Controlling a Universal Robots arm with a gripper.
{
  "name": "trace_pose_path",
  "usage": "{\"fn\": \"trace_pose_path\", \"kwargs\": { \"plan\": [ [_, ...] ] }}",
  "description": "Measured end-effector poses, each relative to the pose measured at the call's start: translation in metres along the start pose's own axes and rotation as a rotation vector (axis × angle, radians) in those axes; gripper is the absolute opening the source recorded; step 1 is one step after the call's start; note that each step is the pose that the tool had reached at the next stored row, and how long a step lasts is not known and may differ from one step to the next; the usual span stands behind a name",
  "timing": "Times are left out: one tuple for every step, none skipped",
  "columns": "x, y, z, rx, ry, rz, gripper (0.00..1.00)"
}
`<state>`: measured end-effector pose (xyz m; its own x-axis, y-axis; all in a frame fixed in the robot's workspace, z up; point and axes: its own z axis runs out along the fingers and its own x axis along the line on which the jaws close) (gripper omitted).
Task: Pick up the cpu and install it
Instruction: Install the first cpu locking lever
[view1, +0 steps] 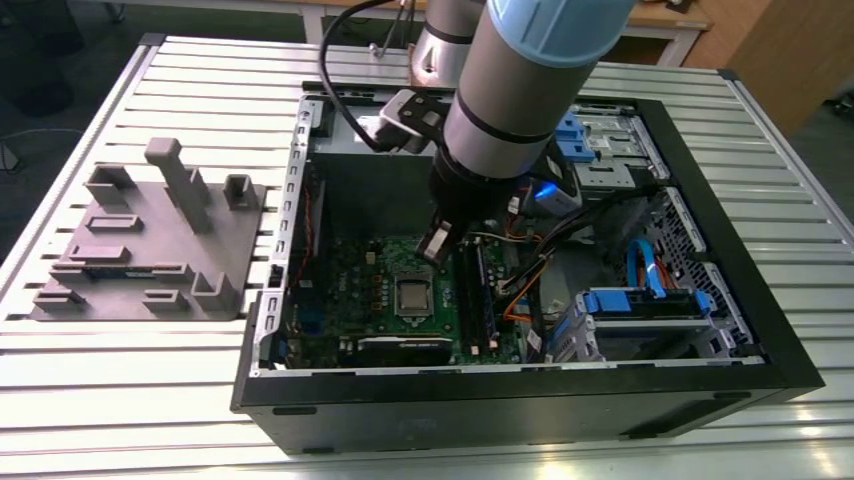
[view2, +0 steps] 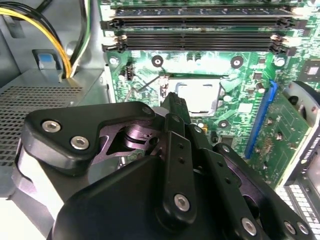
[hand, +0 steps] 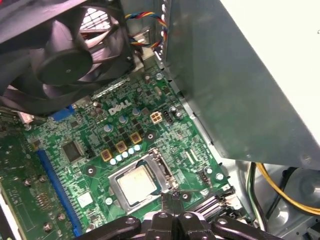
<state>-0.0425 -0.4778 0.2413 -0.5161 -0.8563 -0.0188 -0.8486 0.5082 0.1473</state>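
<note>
The cpu is a small square chip with a silvery top, lying flat in the socket in the middle of the green motherboard inside the open computer case. Both wrist views show the cpu framed by the socket's metal bracket. My gripper hangs just above the board, beside the socket's edge and a little apart from the chip. In both wrist views the gripper has its dark fingers pressed together, with nothing seen between them.
The black case wall rings the board. A grey power supply box and a black fan stand close by. Memory slots, yellow cables and blue drive brackets crowd the inside. A grey parts fixture sits on the table at the exterior view's left.
</note>
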Motion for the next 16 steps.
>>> {"fn": "trace_pose_path", "kwargs": {
  "plan": [
    [-0.0019,0.0006,0.0002,0.0,-0.0001,0.0,0.1],
    [-0.0038,0.0013,0.0003,0.0,-0.0001,0.0,0.1],
    [-0.0058,0.0016,0.0004,0.0,-0.0002,0.0,0.1],
    [-0.007,0.0011,0.0004,0.0,-0.0002,0.0,0.1],
    [-0.0083,-0.0004,0.0002,0.0,-0.0002,0.0,0.1],
    [-0.01,-0.0024,-0.0001,0.0,0.0,0.0,0.1],
    [-0.0118,-0.0044,-0.0004,0.0,0.0,0.0,0.1],
    [-0.0136,-0.0065,-0.0007,0.0,-0.0001,0.0,0.1],
    [-0.0156,-0.0086,-0.0009,-0.0001,0.0,0.0,0.1],
    [-0.0173,-0.0103,-0.0012,0.0,0.0001,0.0,0.1],
    [-0.0189,-0.0117,-0.0013,-0.0001,0.0,0.0,0.1],
    [-0.0205,-0.013,-0.0015,-0.0001,0.0,0.0,0.1],
    [-0.0222,-0.014,-0.0016,-0.0001,0.0,0.0,0.1],
    [-0.0237,-0.0142,-0.0016,-0.0001,-0.0001,0.0,0.1],
    [-0.0253,-0.0138,-0.0015,-0.0001,0.0,0.0,0.1],
    [-0.0269,-0.0132,-0.0014,-0.0001,-0.0001,0.0,0.1]
  ]
}}
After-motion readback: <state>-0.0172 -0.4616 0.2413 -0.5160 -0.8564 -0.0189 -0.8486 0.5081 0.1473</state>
